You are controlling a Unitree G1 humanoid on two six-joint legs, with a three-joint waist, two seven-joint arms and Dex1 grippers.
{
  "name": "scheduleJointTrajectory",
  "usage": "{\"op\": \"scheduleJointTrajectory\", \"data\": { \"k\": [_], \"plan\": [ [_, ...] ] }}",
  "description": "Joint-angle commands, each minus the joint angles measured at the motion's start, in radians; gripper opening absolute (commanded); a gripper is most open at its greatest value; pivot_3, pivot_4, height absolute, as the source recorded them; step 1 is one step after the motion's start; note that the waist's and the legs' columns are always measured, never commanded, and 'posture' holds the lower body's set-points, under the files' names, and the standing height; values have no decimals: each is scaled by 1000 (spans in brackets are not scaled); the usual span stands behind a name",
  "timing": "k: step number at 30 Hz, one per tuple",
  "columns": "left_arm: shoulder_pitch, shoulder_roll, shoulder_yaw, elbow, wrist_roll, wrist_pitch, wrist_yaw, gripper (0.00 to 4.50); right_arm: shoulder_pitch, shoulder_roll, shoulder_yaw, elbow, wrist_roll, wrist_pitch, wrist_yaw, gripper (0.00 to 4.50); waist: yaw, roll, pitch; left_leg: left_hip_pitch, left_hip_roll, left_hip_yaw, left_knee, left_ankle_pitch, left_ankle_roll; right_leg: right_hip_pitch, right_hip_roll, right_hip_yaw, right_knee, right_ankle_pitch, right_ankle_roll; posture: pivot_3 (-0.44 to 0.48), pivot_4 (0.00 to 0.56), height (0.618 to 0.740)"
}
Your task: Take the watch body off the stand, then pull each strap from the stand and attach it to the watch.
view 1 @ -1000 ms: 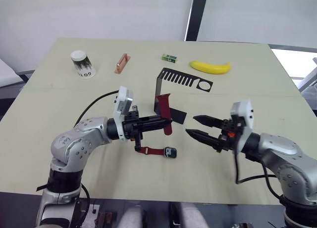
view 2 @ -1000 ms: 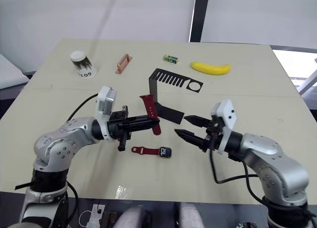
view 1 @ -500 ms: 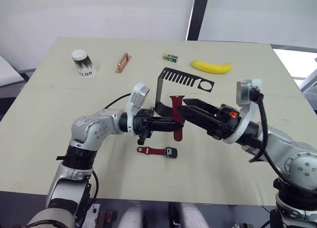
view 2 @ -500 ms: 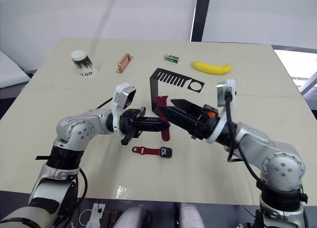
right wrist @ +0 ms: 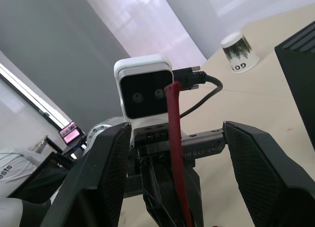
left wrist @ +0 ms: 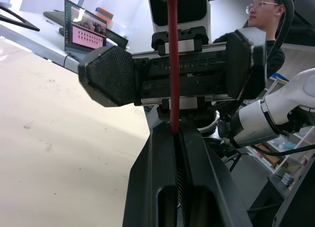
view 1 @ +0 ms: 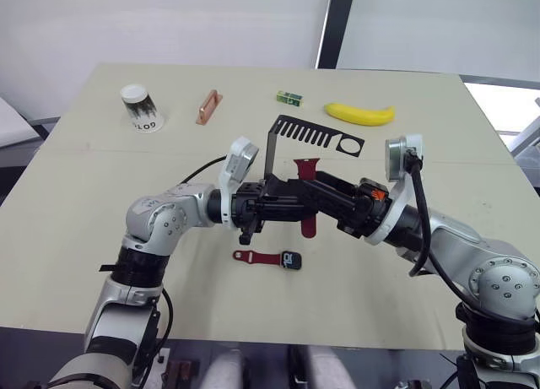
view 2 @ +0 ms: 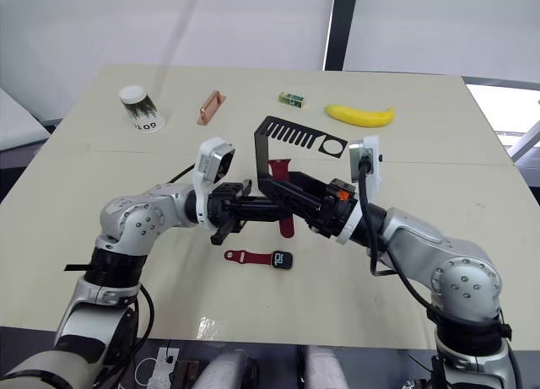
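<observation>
left gripper: clamped on red strap | right gripper: fingers apart around that strap | watch body: on table, before the stand

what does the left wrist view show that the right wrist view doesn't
Left wrist view alone: a person's face in the background.
Right wrist view alone: the cup standing upside down and an edge of the stand.
Both: the red strap, with the left gripper shut on it and the right gripper with its jaws open on either side of it.
</observation>
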Motion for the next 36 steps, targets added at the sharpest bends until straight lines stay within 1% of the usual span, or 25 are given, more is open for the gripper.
{"op": "scheduleJointTrajectory", "data": {
  "k": [1, 14, 17, 18, 36],
  "plan": [
    [-4, -5, 22, -37, -17, 1, 7, 0, 2, 10, -7, -41, 15, -41, -6, 3163, 0, 0, 0, 0, 0, 0, 0, 0, 0, 0, 0, 0, 0, 0, 0, 0, 150, 740],
    [3, -27, 25, -45, -19, 0, 34, 0, 10, 8, 8, -37, -1, -61, -3, 3163, 0, 0, 0, 0, 0, 0, 0, 0, 0, 0, 0, 0, 0, 0, 0, 0, 150, 740],
    [7, -23, 22, -49, -15, -3, 29, 0, 11, 8, 8, -37, -5, -64, 2, 2414, 0, 0, 0, 0, 0, 0, 0, 0, 0, 0, 0, 0, 0, 0, 0, 0, 150, 740],
    [8, -22, 21, -49, -15, -3, 28, 0, 11, 8, 9, -37, -7, -65, 2, 2021, 0, 0, 0, 0, 0, 0, 0, 0, 0, 0, 0, 0, 0, 0, 0, 0, 150, 740],
    [8, -31, 30, -43, -18, -4, 41, 0, 10, 16, 22, -41, -29, -87, 2, 2021, 1, 0, 0, 0, 0, 0, 0, 0, 0, 0, 0, 0, 0, 0, 0, 0, 150, 740]
  ]
}}
